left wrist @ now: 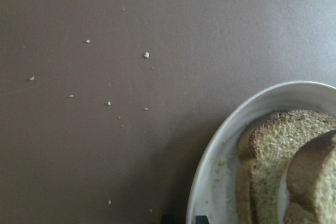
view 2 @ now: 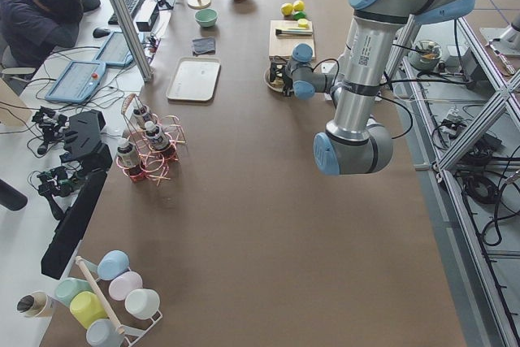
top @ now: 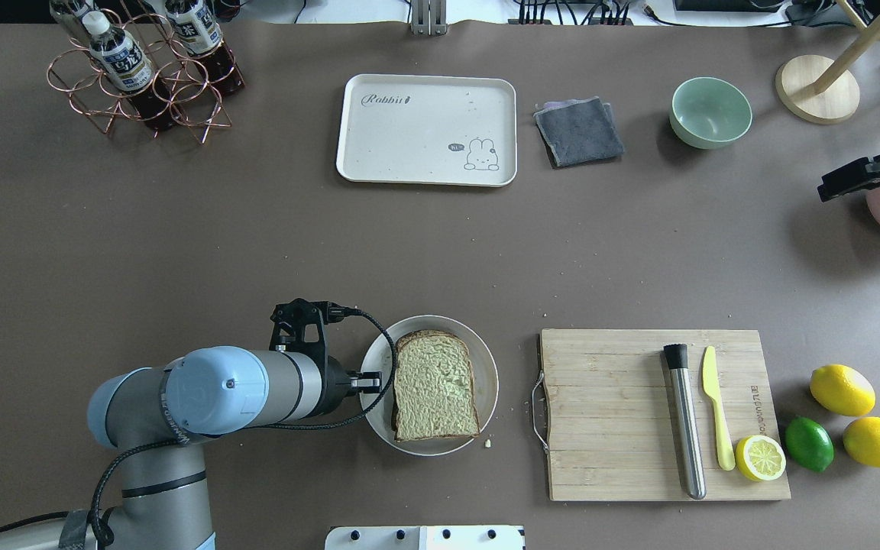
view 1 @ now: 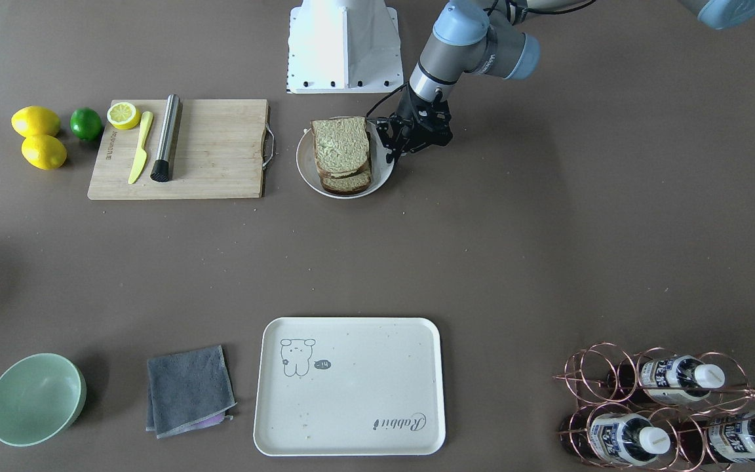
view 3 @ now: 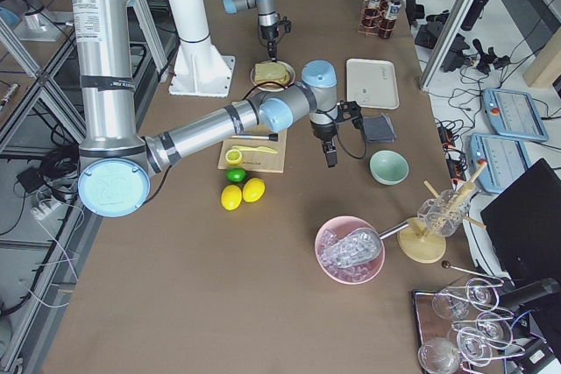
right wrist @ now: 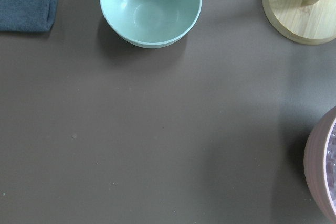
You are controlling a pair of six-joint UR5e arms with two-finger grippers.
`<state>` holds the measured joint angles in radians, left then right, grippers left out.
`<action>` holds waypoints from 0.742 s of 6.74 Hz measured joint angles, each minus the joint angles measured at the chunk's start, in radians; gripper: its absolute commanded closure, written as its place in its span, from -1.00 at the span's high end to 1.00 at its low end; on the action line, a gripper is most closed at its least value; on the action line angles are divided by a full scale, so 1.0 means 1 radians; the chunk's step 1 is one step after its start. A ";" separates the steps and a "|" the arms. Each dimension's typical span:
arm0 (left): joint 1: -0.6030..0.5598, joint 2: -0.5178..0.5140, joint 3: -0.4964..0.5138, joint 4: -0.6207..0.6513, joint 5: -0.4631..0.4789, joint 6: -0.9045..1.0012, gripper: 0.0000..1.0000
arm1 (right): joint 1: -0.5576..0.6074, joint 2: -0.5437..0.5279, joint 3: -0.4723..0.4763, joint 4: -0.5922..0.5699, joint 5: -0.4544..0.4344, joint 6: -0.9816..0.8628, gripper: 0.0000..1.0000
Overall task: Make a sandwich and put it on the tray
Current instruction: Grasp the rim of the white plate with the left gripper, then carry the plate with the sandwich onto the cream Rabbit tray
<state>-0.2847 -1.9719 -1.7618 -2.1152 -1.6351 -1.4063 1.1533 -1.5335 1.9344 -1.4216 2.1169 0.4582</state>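
Left gripper (top: 370,380) meets the plate (top: 488,367) rim beside the sandwich (top: 435,386), lower centre. Its claw is nearly closed; I cannot tell if the right gripper (top: 837,186) is apart or clamped. The tray (top: 409,141) sits upper centre.

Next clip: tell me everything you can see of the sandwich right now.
The sandwich is a stack of square, pale greenish-tan bread slices with dark brown crust and a porous crumb. The slices lie flat and slightly offset, so the lower edges peek out in the front view. No filling can be made out. It rests on a round white plate beside the wooden board, far from the tray. The left gripper is at the plate's rim, apart from the bread.
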 measured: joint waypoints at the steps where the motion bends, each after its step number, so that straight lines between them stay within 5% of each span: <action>1: 0.000 -0.007 -0.001 0.000 -0.001 0.001 -1.00 | 0.001 -0.002 -0.001 0.000 0.000 -0.007 1.00; 5: -0.078 -0.056 0.004 0.001 -0.030 0.006 -1.00 | 0.034 -0.052 -0.023 -0.004 0.002 -0.111 1.00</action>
<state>-0.3630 -2.0278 -1.7582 -2.1140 -1.6655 -1.3998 1.1874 -1.5851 1.9109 -1.4252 2.1186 0.3469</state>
